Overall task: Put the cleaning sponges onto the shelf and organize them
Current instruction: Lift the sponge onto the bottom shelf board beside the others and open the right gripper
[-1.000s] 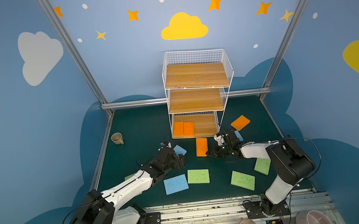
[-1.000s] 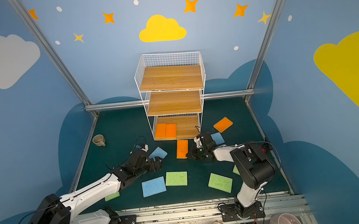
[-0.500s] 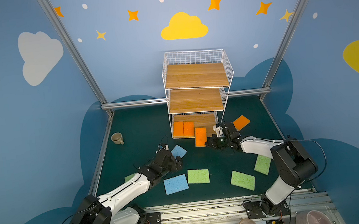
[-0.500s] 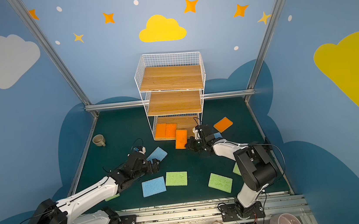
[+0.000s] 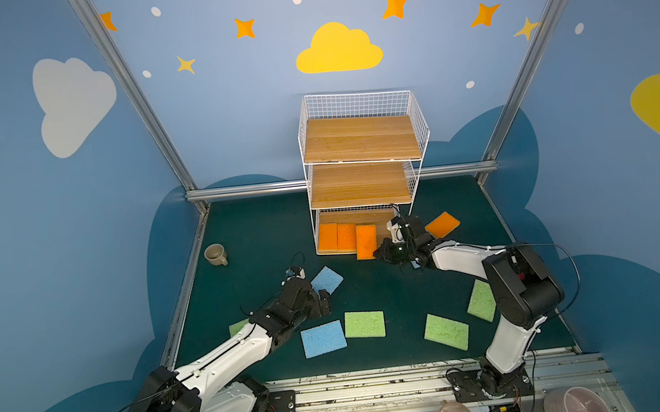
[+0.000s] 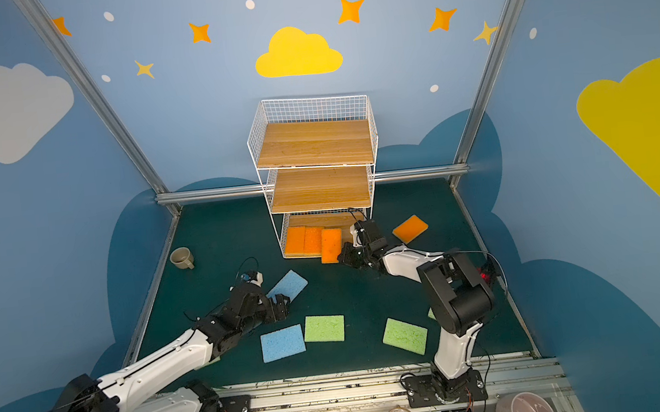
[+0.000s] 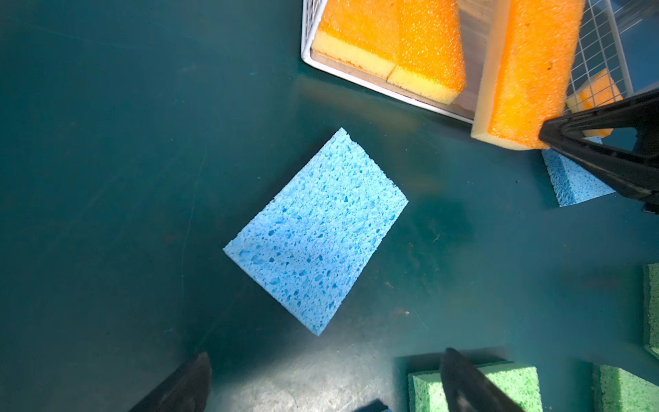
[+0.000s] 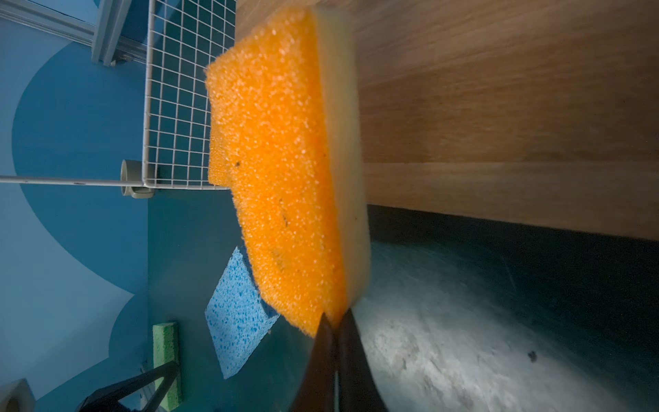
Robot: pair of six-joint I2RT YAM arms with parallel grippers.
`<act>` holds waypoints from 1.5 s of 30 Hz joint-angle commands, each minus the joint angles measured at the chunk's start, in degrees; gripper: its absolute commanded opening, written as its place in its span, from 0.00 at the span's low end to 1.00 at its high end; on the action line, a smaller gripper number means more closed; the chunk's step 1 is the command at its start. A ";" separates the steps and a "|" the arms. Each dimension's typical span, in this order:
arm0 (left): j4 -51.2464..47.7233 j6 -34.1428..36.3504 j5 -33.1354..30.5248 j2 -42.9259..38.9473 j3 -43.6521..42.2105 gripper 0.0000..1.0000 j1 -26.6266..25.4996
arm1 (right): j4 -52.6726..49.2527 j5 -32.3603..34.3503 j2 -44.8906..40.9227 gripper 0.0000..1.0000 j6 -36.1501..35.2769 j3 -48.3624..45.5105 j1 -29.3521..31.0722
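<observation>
Clamped in right gripper (image 8: 335,323): orange sponge (image 8: 281,171) end.

right gripper (image 8: 335,323) pinched tight on end of orange sponge (image 8: 281,178) | yellow layer facing wooden shelf board (image 8: 499,107), gripped end past board's front edge | white wire grid (image 8: 178,89) behind | light blue sponge (image 8: 235,314), green sponge (image 8: 165,356) on dark green mat (image 8: 199,249)

The right jaws, clamped on the near end of an orange sponge (image 5: 366,241), have carried it forward off the desk (image 5: 370,286) to the front edge of the bottom board of the shelf (image 5: 362,215). Its far end now sits just beside the two orange sponges (image 5: 335,236) there. The left jaws, wide apart, have drawn back slightly, so the light blue sponge (image 5: 327,279) ahead of them shows more fully.
</observation>
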 commanded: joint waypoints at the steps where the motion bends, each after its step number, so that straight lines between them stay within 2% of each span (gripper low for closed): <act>1: -0.74 1.32 -0.75 0.18 -0.48 0.99 0.47 | -0.81 1.16 1.42 0.00 -1.09 2.20 -0.34; 15: 0.88 1.82 -0.14 2.06 -0.74 0.99 1.55 | -3.54 4.39 1.63 0.00 -0.83 3.84 -0.77; 45: 0.75 3.11 0.64 1.98 -1.00 1.00 3.46 | -9.18 2.85 9.75 0.02 -1.91 14.29 -2.38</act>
